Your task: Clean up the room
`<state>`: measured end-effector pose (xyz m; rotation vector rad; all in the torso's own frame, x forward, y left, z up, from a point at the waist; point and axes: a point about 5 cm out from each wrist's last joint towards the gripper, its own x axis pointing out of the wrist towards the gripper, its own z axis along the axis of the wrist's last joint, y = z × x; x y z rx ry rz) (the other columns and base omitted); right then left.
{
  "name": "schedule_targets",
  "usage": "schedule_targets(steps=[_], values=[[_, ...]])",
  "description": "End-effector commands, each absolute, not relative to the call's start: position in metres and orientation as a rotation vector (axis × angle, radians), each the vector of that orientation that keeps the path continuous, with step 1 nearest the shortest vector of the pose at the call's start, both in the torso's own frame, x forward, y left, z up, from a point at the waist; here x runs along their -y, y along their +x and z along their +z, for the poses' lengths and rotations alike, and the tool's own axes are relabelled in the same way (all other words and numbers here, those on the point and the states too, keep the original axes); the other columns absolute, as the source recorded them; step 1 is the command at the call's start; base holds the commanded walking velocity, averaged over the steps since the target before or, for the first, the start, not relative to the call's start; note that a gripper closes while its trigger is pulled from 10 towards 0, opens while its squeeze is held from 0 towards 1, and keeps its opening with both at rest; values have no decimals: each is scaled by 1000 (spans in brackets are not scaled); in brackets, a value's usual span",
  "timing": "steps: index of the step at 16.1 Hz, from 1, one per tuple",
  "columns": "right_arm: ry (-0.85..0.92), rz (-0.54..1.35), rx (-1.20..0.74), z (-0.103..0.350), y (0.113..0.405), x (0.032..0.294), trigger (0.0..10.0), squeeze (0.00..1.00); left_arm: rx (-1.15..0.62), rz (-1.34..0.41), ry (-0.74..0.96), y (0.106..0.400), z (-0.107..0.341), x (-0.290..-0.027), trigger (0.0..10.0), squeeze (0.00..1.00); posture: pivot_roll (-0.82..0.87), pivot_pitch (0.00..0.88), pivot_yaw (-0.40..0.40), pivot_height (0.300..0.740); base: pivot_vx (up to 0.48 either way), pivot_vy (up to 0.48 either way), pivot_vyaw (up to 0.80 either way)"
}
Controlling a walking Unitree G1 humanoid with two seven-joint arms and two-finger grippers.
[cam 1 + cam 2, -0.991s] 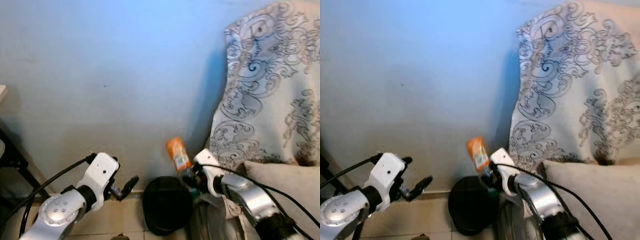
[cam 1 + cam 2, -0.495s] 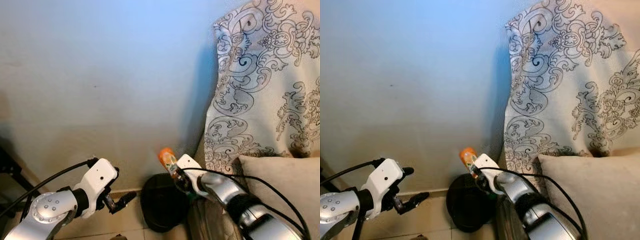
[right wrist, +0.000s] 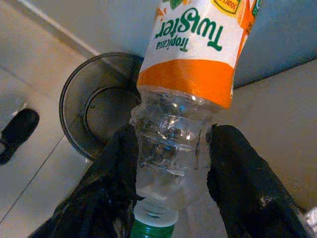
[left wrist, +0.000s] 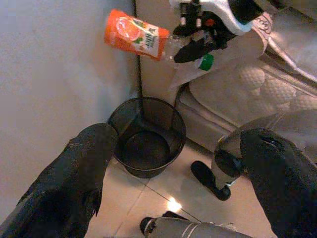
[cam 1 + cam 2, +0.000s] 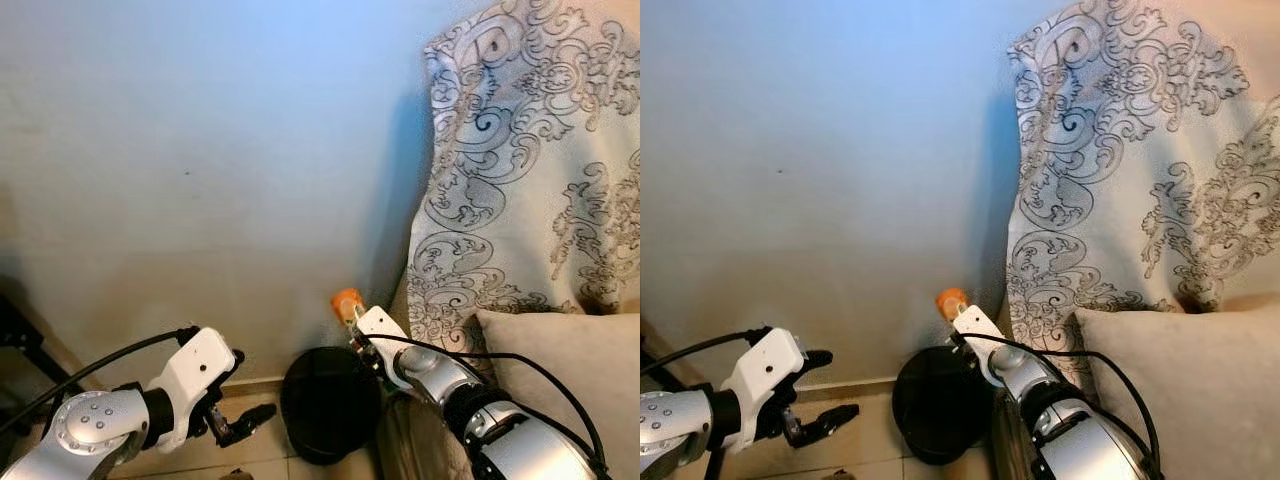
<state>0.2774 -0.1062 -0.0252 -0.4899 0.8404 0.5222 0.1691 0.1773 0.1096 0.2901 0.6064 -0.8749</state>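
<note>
While the head camera has shifted a little between pictures, the real change is in the right arm, as the lines below set out.

Change: a second ago the clear plastic bottle with the orange label (image 4: 141,37) stood well up above the right gripper (image 3: 171,163) and off toward the wall; now it sits lower and closer in, with just its orange end (image 5: 347,301) poking above the white wrist.

Meaning for the task: judging by that, the bottle is being lined up for a drop into the round black mesh waste bin (image 4: 147,136), so this piece of tidying looks near its end, with the release not yet made.

Right pincer: closed on the bottle's clear neck part, one black finger (image 3: 121,178) on each side, just above the green cap (image 3: 153,229).

Bottle relative to pincer: held slanted, cap end low and toward the patterned sofa cover (image 5: 530,170), label end high and toward the pale wall (image 5: 200,150).

Bottle relative to bin: above the bin, over its far rim by the left wrist view; whether it is fully over the opening I cannot tell.

Left pincer: the left gripper (image 4: 178,168) hangs empty with its fingers wide apart, low beside the bin over the tiled floor (image 4: 163,193).

Risk: let go too near the rim, the bottle could glance off onto the tiles.
</note>
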Motion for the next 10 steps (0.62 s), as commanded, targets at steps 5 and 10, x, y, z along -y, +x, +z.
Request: schedule_targets(steps=[5,10], values=[[-448,484,-809,-19,285,100,10000,0,-608,-903,299,165,113,-174,10000,0,151,0,-56,740,0,0,0],[-385,480,-833,-22,280,95,10000,1000,-612,-899,298,165,114,-173,10000,0,154,0,-56,740,0,0,0]])
